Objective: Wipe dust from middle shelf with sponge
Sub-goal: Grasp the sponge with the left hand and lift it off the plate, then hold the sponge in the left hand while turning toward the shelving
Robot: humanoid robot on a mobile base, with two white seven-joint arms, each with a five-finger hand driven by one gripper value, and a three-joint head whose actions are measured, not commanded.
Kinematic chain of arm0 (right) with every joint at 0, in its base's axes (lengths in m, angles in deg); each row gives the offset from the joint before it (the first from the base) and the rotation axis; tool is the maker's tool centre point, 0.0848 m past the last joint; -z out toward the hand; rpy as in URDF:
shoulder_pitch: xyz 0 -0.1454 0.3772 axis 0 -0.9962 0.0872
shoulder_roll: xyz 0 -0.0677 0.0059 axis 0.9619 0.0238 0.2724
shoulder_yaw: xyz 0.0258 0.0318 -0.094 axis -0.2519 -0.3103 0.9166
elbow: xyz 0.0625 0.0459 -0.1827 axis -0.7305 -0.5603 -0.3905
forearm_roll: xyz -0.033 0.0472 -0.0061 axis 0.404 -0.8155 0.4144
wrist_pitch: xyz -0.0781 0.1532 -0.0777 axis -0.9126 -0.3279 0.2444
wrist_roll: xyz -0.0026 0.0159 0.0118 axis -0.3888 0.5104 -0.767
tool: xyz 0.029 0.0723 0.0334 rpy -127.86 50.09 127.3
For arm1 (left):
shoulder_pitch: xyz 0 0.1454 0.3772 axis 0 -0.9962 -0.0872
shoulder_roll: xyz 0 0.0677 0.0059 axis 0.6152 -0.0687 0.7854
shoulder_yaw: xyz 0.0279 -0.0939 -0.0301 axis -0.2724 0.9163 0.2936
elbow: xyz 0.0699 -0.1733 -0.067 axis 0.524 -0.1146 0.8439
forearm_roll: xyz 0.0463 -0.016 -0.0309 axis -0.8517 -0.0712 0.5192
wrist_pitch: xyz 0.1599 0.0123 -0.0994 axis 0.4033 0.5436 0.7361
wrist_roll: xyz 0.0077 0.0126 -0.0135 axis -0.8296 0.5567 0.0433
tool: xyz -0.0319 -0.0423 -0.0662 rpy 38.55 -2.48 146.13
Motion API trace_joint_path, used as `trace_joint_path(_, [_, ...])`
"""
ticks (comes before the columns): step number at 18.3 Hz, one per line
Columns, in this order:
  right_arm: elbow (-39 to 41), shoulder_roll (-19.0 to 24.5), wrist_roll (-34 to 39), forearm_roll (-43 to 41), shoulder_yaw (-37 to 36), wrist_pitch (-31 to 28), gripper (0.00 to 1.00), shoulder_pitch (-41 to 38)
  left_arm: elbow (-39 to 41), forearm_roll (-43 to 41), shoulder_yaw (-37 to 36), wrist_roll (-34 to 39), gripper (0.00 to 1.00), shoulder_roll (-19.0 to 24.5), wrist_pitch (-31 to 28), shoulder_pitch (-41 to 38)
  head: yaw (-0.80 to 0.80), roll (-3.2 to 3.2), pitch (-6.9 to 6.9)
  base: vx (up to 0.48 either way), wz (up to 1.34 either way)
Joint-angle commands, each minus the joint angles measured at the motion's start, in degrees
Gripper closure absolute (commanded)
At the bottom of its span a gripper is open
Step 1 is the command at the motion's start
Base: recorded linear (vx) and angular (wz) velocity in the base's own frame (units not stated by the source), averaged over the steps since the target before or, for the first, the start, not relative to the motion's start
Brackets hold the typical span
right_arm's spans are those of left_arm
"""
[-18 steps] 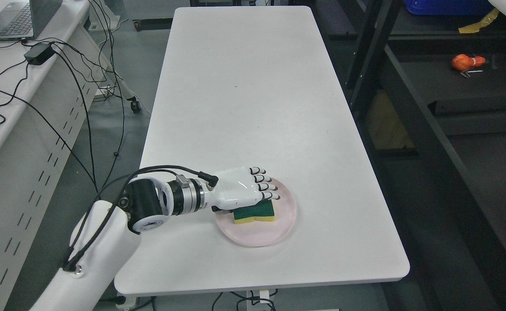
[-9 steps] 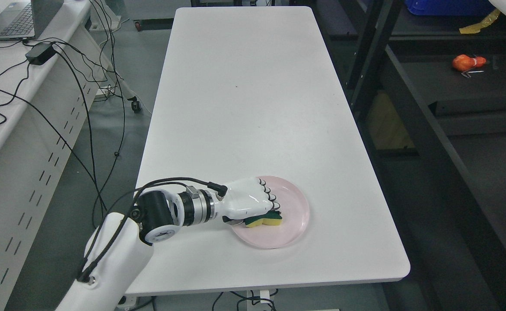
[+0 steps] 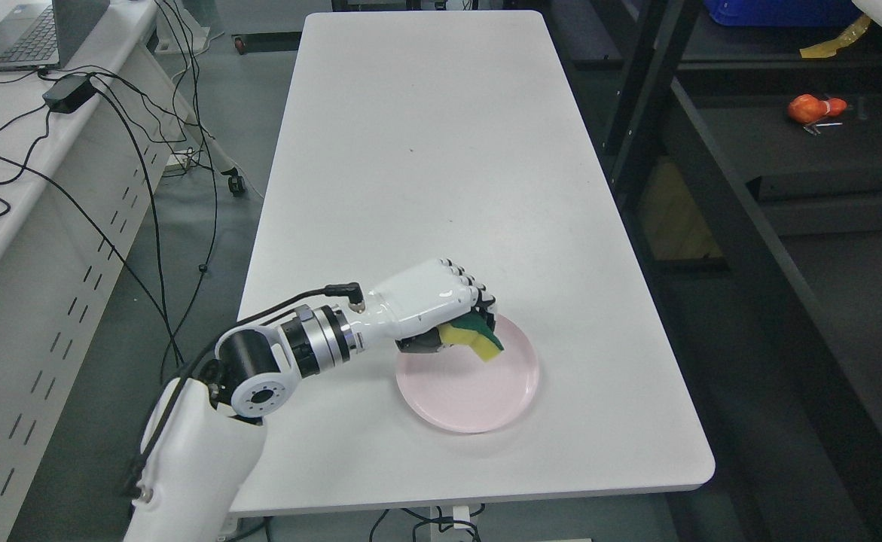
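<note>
Head view, single frame. The white left hand (image 3: 441, 305) is curled tight around a yellow sponge with a dark green scouring layer (image 3: 475, 336), held above a round pale pink plate (image 3: 478, 399). Sponge is tilted, its lower right corner pointing down toward the plate; whether that corner touches the plate surface cannot be told. Much of the sponge is hidden under the palm and the black-tipped fingers (image 3: 478, 290); only the yellow edge and a wedge of green show. The thumb is mostly out of sight beneath the hand.

The plate sits on a long white rectangular table (image 3: 425, 150), near its front edge, right of centre. The left forearm, with a silver wrist ring and a black cable looping along it, enters from the lower left and is cut off at the bottom edge. No right arm shows.

To the right of the table stands a dark metal shelving rack (image 3: 712, 188), its uprights and boards running out of frame on the right and at the bottom. On one shelf board lies a small orange object (image 3: 813, 108); its nature is too small to make out. A blue bin (image 3: 779, 11) at the top is cropped by the frame edge. At far left, a white desk carries a grey laptop (image 3: 19, 34), partly cropped, a black power brick (image 3: 68, 94) and trailing black cables.
</note>
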Motion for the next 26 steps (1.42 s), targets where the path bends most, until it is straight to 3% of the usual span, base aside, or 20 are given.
trace_joint_path(1, [1.0,-1.0,0.04,0.0,0.07,0.05,0.0,0.01,0.0,31.84,13.94,9.72,1.0,-2.97,-9.27,-1.0,0.0,0.0,0.0,0.0,0.0])
trace_joint_path(3, [1.0,-1.0,0.04,0.0,-0.02,0.05,0.0,0.01,0.0,41.34,13.86,20.59,1.0,-2.97,-12.1,-2.66,0.0,0.0,0.0,0.0,0.0])
trace_joint_path(6, [1.0,-1.0,0.04,0.0,-0.02,0.05,0.0,0.01,0.88,43.92,12.02,28.64,0.99,-2.97,-14.13,-9.15,0.0,0.0,0.0,0.0,0.0])
trace_joint_path(12, [1.0,-1.0,0.04,0.0,-0.02,0.05,0.0,0.01,7.38,49.29,12.09,29.88,1.0,-2.97,-13.95,-17.87,0.0,0.0,0.0,-0.024,0.01])
trace_joint_path(26, [1.0,-1.0,0.04,0.0,-0.02,0.05,0.0,0.01,9.93,49.29,10.43,29.7,1.0,-2.97,-12.81,-22.71,0.0,0.0,0.0,-0.159,-0.06])
